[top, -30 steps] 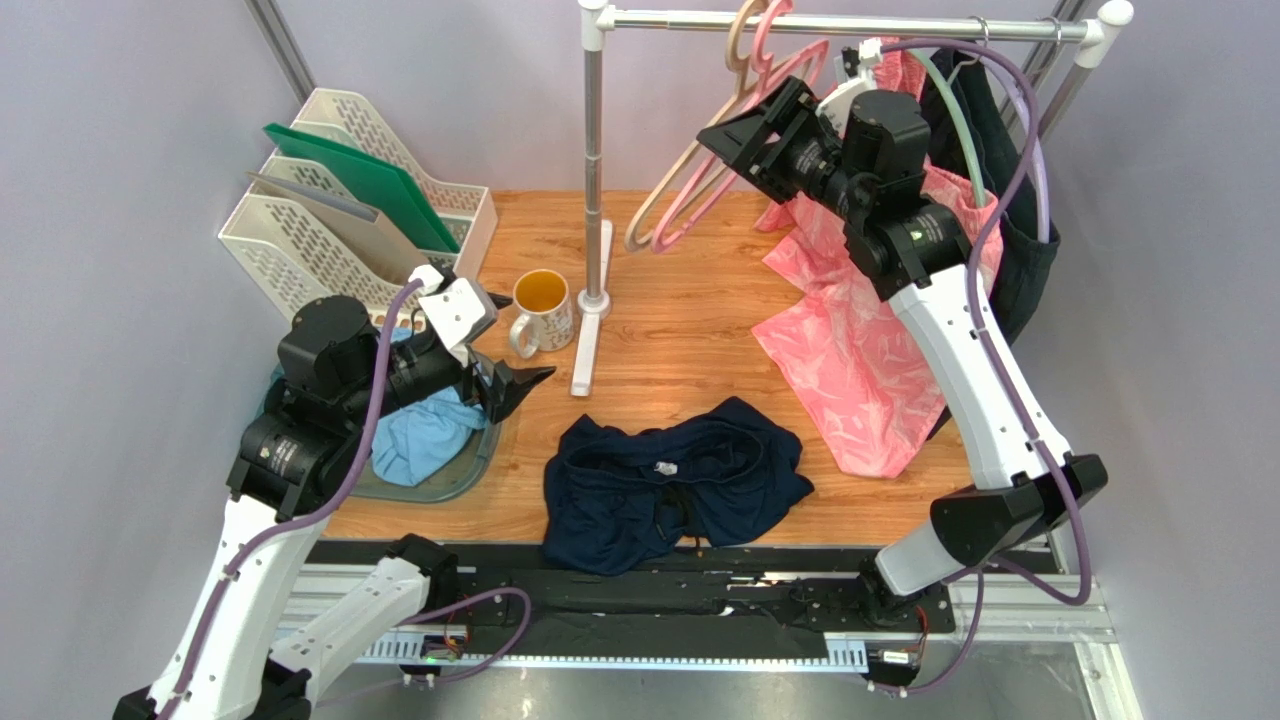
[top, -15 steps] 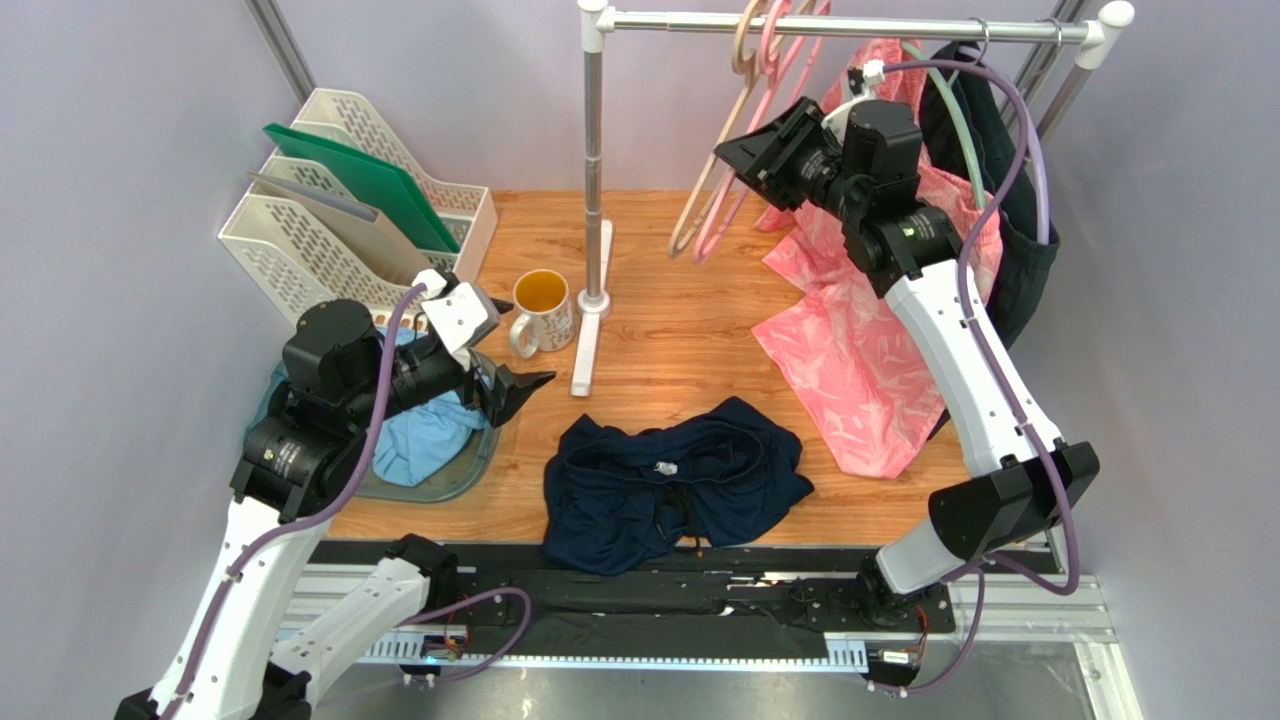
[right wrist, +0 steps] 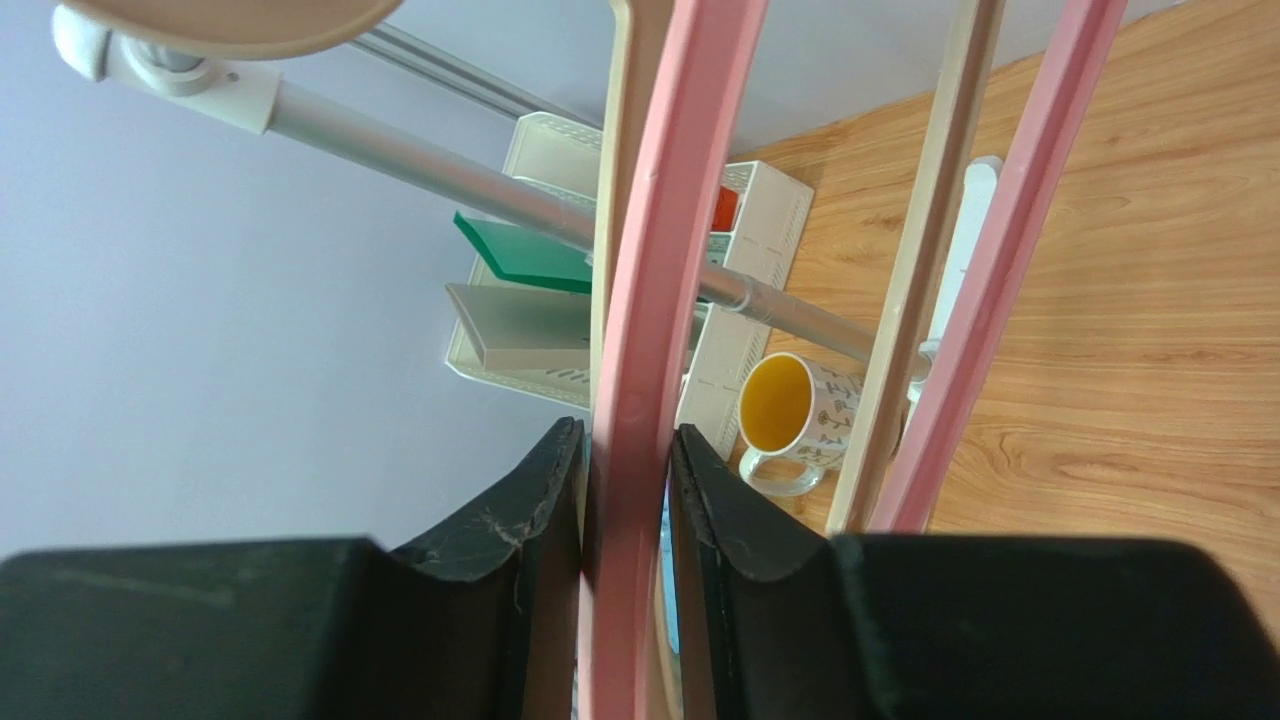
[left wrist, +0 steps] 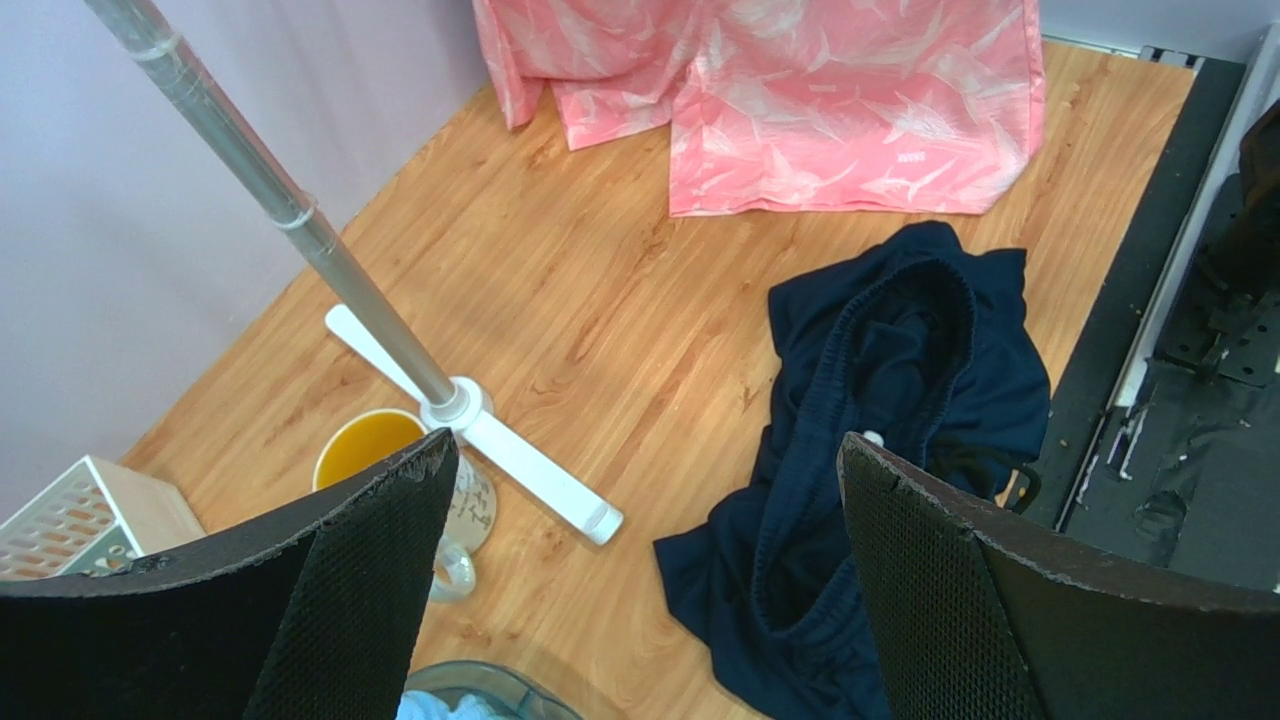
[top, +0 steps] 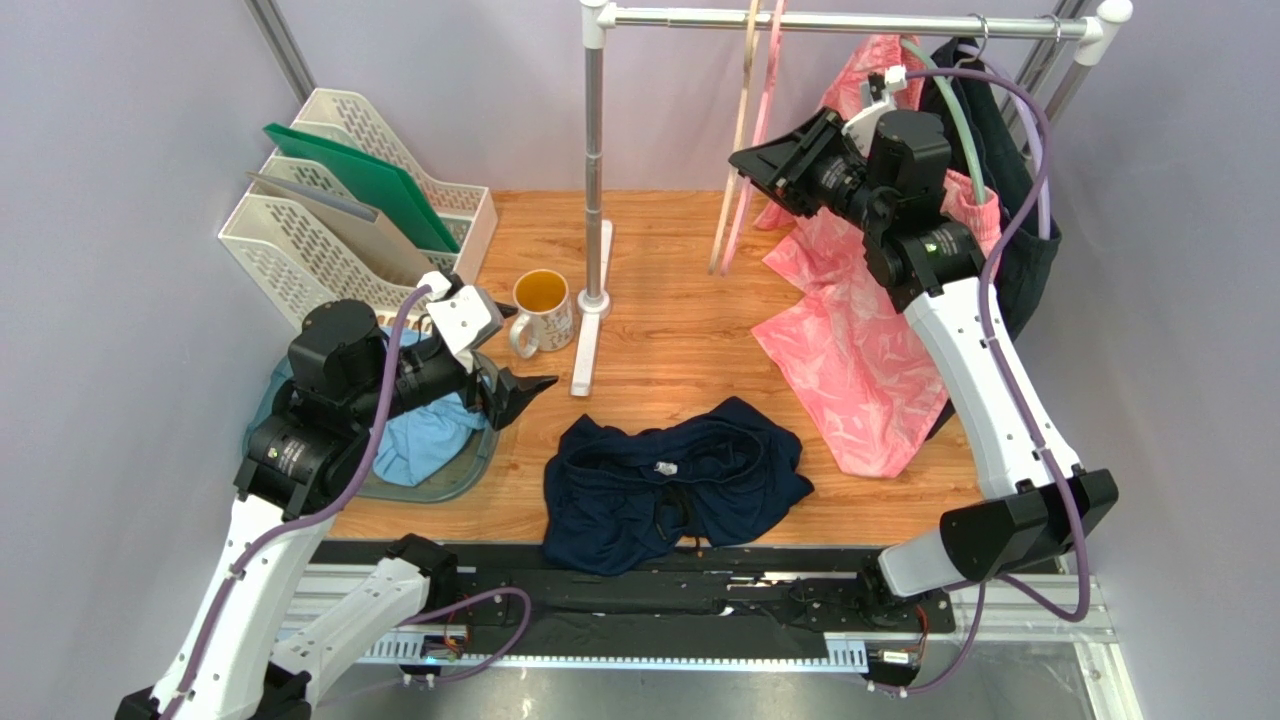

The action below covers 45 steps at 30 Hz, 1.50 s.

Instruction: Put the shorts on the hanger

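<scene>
The dark navy shorts [top: 669,480] lie crumpled on the wooden table near its front edge, also seen in the left wrist view [left wrist: 902,390]. The pink hanger [top: 763,90] hangs from the rail at the back, nearly edge-on. My right gripper [top: 744,158] is raised to it, and in the right wrist view its fingers [right wrist: 624,435] press on either side of one arm of the pink hanger [right wrist: 661,225]. My left gripper [top: 534,387] hovers left of the shorts, its jaws [left wrist: 646,450] wide open and holding nothing.
A beige hanger [top: 736,120] hangs right beside the pink one. The rail's pole [top: 592,150] and white foot stand mid-table by a yellow-filled mug [top: 541,308]. A pink patterned garment [top: 857,330] drapes at the right, a white file rack [top: 353,195] sits back left, and a light blue cloth [top: 421,435] lies in a dish.
The right gripper has shifted right and narrowed its jaws onto the pink hanger. Both hangers swung from tilted out to the left to nearly vertical. The left arm barely moved.
</scene>
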Available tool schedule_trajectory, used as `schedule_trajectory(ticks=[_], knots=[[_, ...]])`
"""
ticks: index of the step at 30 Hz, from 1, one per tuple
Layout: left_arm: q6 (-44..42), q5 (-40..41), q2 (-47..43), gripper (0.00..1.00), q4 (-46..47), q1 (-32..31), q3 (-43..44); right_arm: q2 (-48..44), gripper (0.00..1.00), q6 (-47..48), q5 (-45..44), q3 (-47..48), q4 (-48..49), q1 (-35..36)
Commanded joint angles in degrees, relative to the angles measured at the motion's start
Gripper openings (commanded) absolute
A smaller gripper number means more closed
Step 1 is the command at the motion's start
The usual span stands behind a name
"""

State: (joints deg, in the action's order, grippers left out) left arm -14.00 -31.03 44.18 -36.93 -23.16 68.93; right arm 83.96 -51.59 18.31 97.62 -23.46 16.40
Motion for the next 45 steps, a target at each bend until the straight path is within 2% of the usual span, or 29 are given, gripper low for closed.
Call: schedule_trajectory(ticks=[1, 8, 15, 21, 30, 32, 39, 45], knots=[[0.2, -1.3, -0.2, 1.0, 1.5, 0.3, -0.4, -3.3, 0.28, 0.5, 2.9, -0.7, 2.4, -1.0], [0.0, -1.9, -0.2, 0.99, 1.3, 0.2, -0.5, -5.9, 0.4, 0.8, 4.2, -2.4, 2.2, -2.3], [0.1, -2.4, 0.1, 0.99, 1.4, 0.3, -0.3, -6.4, 0.4, -0.9, 6.1, -3.4, 1.3, -4.9], [0.1, -2.6, 0.1, 1.0, 1.3, 0.3, -0.3, -7.6, 0.53, -1.8, 7.3, -4.9, 1.1, -6.3], [-0.1, -3.2, 0.3, 1.0, 1.2, 0.3, -0.5, -9.0, 0.66, -1.9, 9.4, -5.3, 1.2, -8.1], [-0.1, -3.3, 0.3, 0.99, 1.3, 0.3, -0.5, -9.1, 0.66, -2.4, 9.7, -5.3, 1.4, -8.8], [-0.1, -3.6, 0.5, 1.0, 1.3, 0.3, -0.5, -9.0, 0.57, -5.1, 12.5, -5.5, 1.8, -10.6], [-0.1, -4.0, 0.4, 0.99, 1.3, 0.3, -0.7, -9.4, 0.58, -6.7, 13.3, -6.1, 2.6, -11.4]])
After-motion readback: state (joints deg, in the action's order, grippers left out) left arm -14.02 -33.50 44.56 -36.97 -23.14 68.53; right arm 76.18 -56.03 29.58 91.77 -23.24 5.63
